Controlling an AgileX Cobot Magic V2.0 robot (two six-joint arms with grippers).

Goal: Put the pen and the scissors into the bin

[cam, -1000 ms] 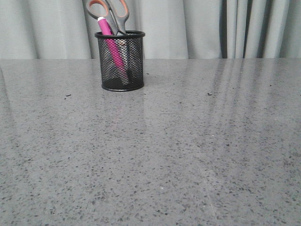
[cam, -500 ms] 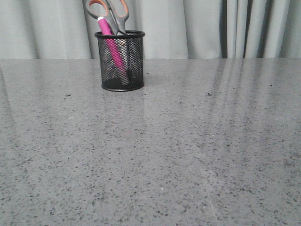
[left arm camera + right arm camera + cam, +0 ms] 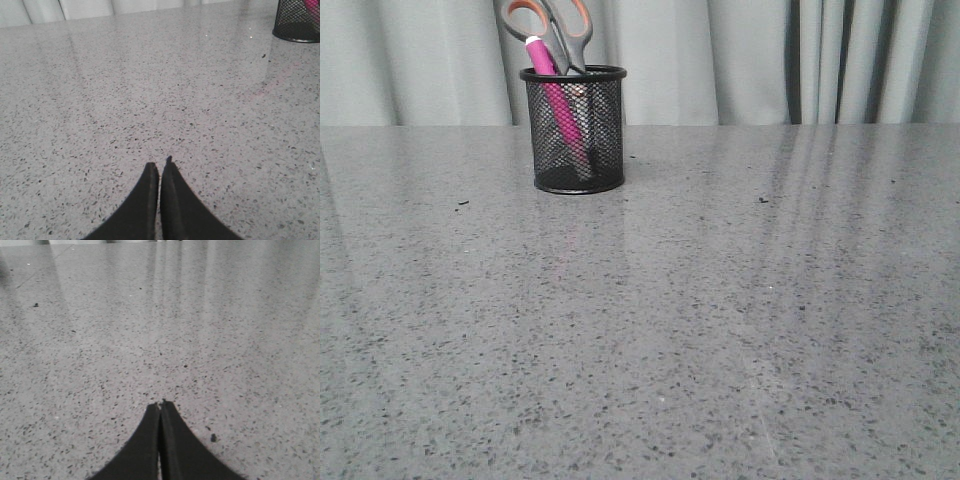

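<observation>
The front view alone shows the whole mesh pencil cup [image 3: 574,130], standing upright on the speckled grey surface [image 3: 720,320] near its far edge, in front of the grey curtain [image 3: 740,60]. Inside it the pink marker [image 3: 553,95] leans with its whitish cap up, poking just past the rim, and the scissors [image 3: 556,30] stand blades-down beside it, their orange-lined handle loops well above the rim. Marker and scissors touch or nearly touch at the rim; which one I cannot tell. Neither arm appears in this view.

The left wrist view shows what the front view does not: the left gripper [image 3: 159,167], its dark jaws pressed together with only a thin slit between them and nothing held. The cup [image 3: 298,21] sits well ahead of these jaws and off to one side, cut by the picture's corner, with a spot of pink behind the mesh; the scissors cannot be seen here.

The right wrist view shows the right gripper [image 3: 160,405], jaws likewise closed on nothing, tips meeting. Ahead of them lies only bare speckled surface with curtain reflections; a small dark speck [image 3: 213,438] lies just beside the jaws, another [image 3: 35,305] far ahead. Only a sliver of the cup shows at the upper left edge of this view.
</observation>
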